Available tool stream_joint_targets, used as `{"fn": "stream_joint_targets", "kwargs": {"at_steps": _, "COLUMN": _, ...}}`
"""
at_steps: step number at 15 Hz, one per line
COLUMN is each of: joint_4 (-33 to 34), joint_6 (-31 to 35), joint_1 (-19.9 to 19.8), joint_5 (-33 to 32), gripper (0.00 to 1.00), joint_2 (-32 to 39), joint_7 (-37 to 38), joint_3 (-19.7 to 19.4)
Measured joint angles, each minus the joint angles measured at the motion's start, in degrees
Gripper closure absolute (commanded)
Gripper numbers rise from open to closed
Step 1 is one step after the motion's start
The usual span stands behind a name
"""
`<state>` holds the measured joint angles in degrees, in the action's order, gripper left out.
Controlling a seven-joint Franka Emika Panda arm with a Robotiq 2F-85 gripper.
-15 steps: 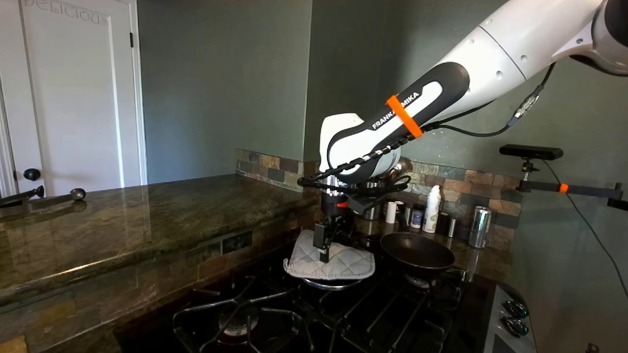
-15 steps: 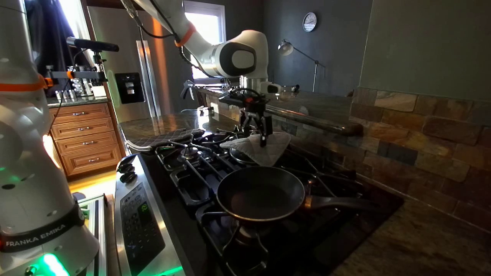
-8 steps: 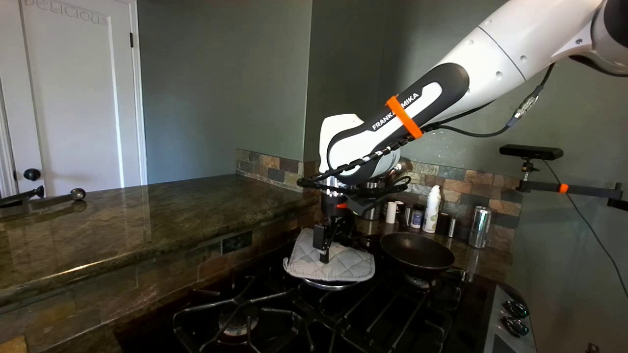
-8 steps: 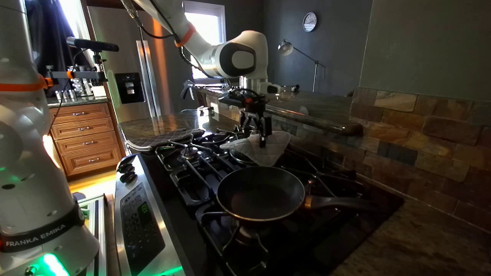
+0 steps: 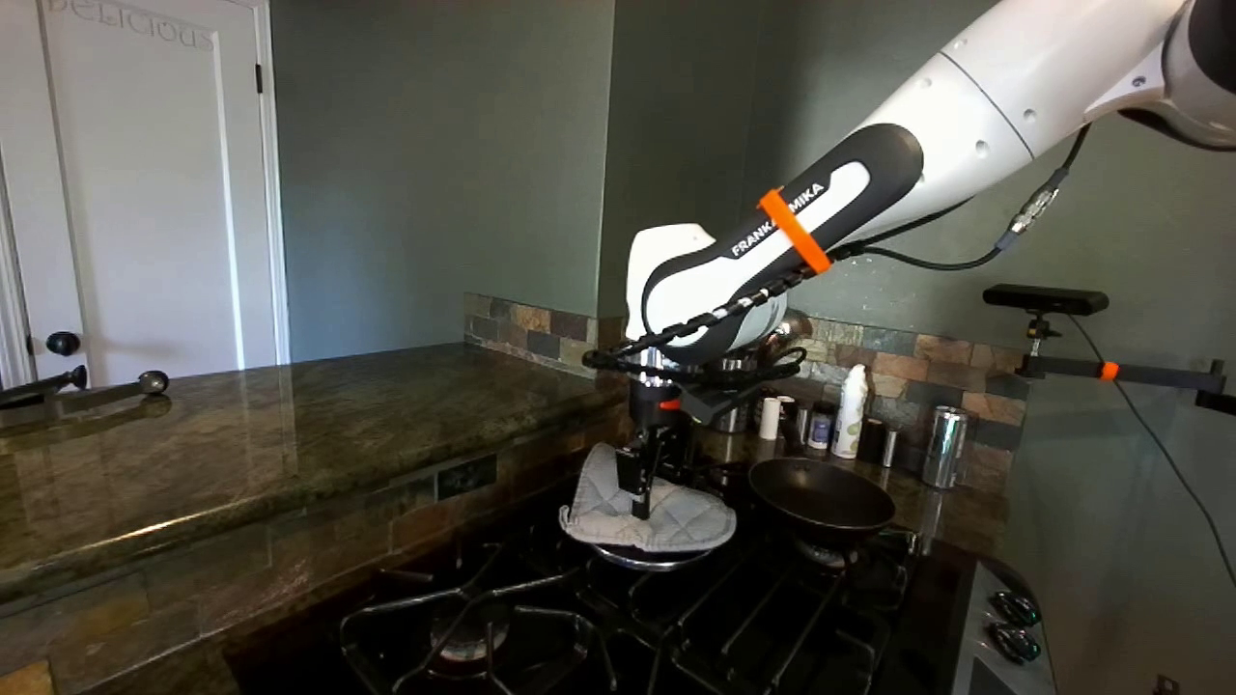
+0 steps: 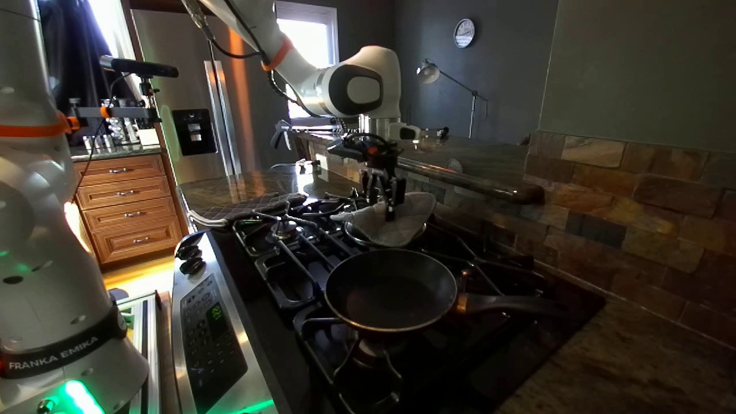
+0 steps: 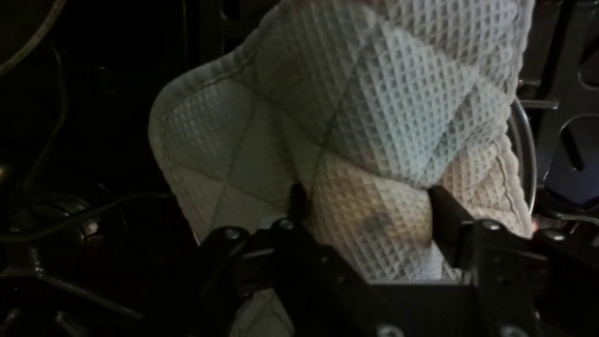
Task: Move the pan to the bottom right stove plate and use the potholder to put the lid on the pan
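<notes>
Wrist view: gripper (image 7: pixel 368 199), fingers partly apart, waffle-textured quilted potholder (image 7: pixel 398 103) bulging between; firm hold cannot be told. In an exterior view: lid (image 5: pixel 649 563), shiny rim curving beneath potholder; round dark pan (image 5: pixel 821 494) at potholder's three o'clock.

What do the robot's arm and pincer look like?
The arm is white with black panels, orange bands, FRANKA EMIKA lettering on its base and a black cable strung along it. The pincer is black, with two slim fingers.
</notes>
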<state>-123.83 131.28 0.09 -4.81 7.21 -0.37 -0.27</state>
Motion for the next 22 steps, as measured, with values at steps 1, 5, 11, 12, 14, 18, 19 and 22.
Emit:
{"fn": "stream_joint_targets", "kwargs": {"at_steps": 1, "joint_4": 0.08, "joint_6": 0.00, "joint_1": -0.01, "joint_5": -0.01, "gripper": 0.70, "joint_2": -0.22, "joint_7": 0.00, "joint_3": -0.01}}
{"fn": "stream_joint_targets", "kwargs": {"at_steps": 5, "joint_4": 0.14, "joint_6": 0.00, "joint_1": -0.02, "joint_5": -0.02, "gripper": 0.70, "joint_2": -0.32, "joint_7": 0.00, "joint_3": -0.03}}
{"fn": "stream_joint_targets", "kwargs": {"at_steps": 11, "joint_4": 0.13, "joint_6": 0.00, "joint_1": -0.02, "joint_5": -0.02, "gripper": 0.70, "joint_2": -0.34, "joint_7": 0.00, "joint_3": -0.02}}
{"fn": "stream_joint_targets", "kwargs": {"at_steps": 12, "joint_4": 0.13, "joint_6": 0.00, "joint_1": -0.02, "joint_5": -0.01, "gripper": 0.70, "joint_2": -0.35, "joint_7": 0.00, "joint_3": -0.03}}
{"fn": "stream_joint_targets", "kwargs": {"at_steps": 14, "joint_4": 0.13, "joint_6": -0.04, "joint_1": -0.02, "joint_5": -0.01, "gripper": 0.70, "joint_2": -0.36, "joint_7": 0.00, "joint_3": -0.03}}
{"fn": "stream_joint_targets", "kwargs": {"at_steps": 18, "joint_4": 0.00, "joint_6": -0.15, "joint_1": -0.03, "joint_5": 0.05, "gripper": 0.70, "joint_2": -0.50, "joint_7": 0.00, "joint_3": -0.03}}
{"fn": "stream_joint_targets", "kwargs": {"at_steps": 19, "joint_4": -0.11, "joint_6": -0.26, "joint_1": -0.04, "joint_5": 0.08, "gripper": 0.70, "joint_2": -0.60, "joint_7": 0.00, "joint_3": -0.03}}
{"fn": "stream_joint_targets", "kwargs": {"at_steps": 22, "joint_4": -0.92, "joint_6": -0.52, "joint_1": -0.06, "joint_5": 0.08, "gripper": 0.70, "joint_2": -1.35, "joint_7": 0.00, "joint_3": -0.06}}
